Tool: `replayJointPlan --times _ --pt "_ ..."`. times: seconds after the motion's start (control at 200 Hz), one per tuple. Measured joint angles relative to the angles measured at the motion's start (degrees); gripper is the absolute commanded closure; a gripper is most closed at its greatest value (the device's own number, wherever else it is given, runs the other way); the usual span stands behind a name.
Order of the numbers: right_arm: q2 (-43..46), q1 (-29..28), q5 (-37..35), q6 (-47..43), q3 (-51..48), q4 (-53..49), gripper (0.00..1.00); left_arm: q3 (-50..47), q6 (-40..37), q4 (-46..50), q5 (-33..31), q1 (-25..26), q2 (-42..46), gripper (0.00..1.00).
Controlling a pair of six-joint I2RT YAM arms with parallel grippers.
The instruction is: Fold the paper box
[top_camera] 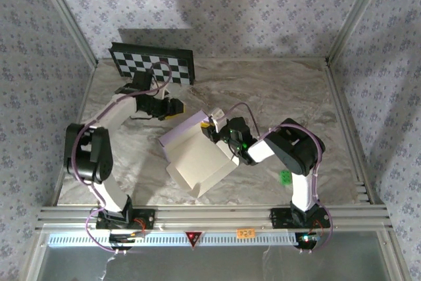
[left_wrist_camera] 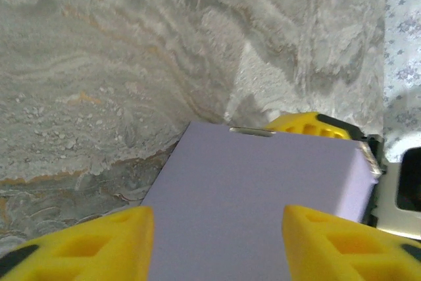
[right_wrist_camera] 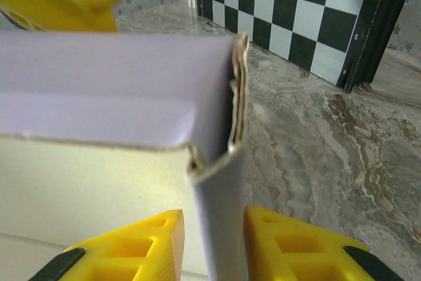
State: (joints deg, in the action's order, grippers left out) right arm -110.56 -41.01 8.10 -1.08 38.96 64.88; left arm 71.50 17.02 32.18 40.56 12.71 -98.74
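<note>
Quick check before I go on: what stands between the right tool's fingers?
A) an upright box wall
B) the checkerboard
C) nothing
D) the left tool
A: the right wrist view shows the right tool straddling an upright wall of the box.

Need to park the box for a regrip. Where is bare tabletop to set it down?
Biggest bare patch: table far right, between checkerboard panel and right rail. Crowded mid-table: paper box, left tool, right tool clamped on its wall.
</note>
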Motion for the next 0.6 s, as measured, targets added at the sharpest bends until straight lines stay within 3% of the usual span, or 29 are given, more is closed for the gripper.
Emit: replayJointPlan --times 0.19,0.605 --pt "0.0 0.0 -0.2 0.0 -0.1 0.0 0.74 0.3 -1.0 0.7 1.9 3.0 -5.7 0.54" --pt "0.0 0.3 -0.2 0.0 0.0 0.0 0.73 0.3 -0.9 0.6 2.6 5.4 -6.0 0.57"
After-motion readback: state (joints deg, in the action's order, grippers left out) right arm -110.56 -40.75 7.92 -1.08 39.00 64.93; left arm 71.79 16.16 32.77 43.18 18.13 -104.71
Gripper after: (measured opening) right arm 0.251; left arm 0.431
